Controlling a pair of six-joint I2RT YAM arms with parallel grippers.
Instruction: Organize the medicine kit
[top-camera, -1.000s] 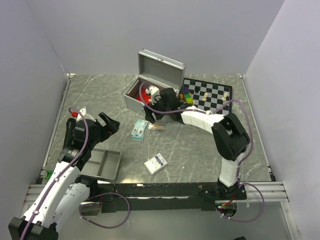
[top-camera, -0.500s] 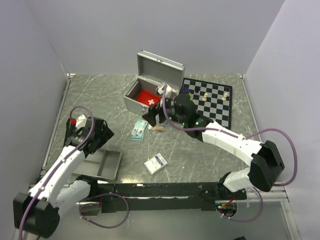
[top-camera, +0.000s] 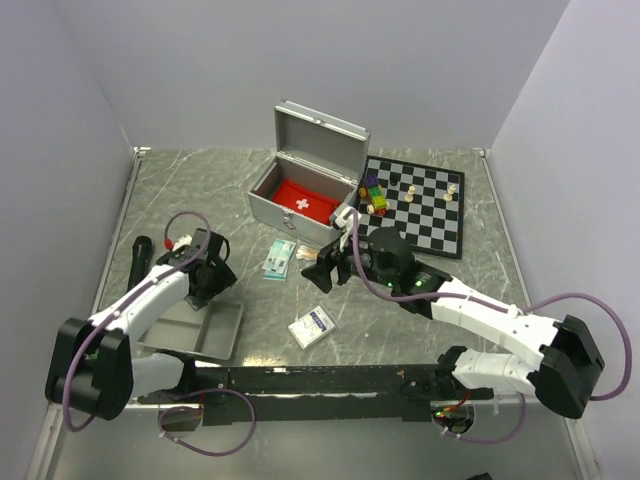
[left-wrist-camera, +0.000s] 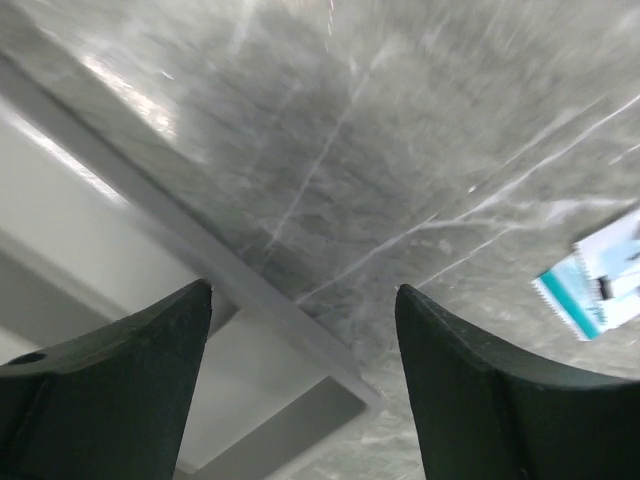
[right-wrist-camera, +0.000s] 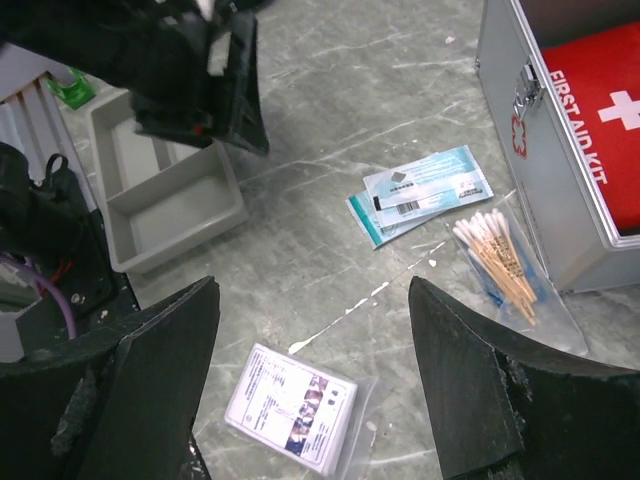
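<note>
Fingers of the left gripper (left-wrist-camera: 302, 295) stand apart with nothing between them, over an edge of the shallow grey divided plastic tray (left-wrist-camera: 300, 345). Only the left wrist view shows that gap; from above, the black gripper head reads as one dark shape. The right gripper (right-wrist-camera: 312, 290) also has its jaws spread and empty, above the grey-green marbled table (right-wrist-camera: 330, 90).

On the table nearest the arms lies a flat white packet in clear wrap (top-camera: 312, 327). Beyond it, the right wrist view shows two overlapping teal-edged sachets (right-wrist-camera: 420, 190) and a clear bag of cotton swabs (right-wrist-camera: 505, 265) just in front of the case. The overhead camera has that bag mostly hidden under the right gripper.

The boxy silver metal medicine kit (top-camera: 285, 220) sits at the far middle of the table, just left of a black-and-white chessboard (top-camera: 420, 215). Its long axis runs left to right, with the right end slanting nearer. The latched front wall faces the arms, and the hinged lid stands upright along the far side. The case is open upward, holding a red fabric pouch (right-wrist-camera: 600, 100). Its white cross shows from above, but the words FIRST AID KIT can be read only in the right wrist view, which also shows a small red mark beneath the latch.
</note>
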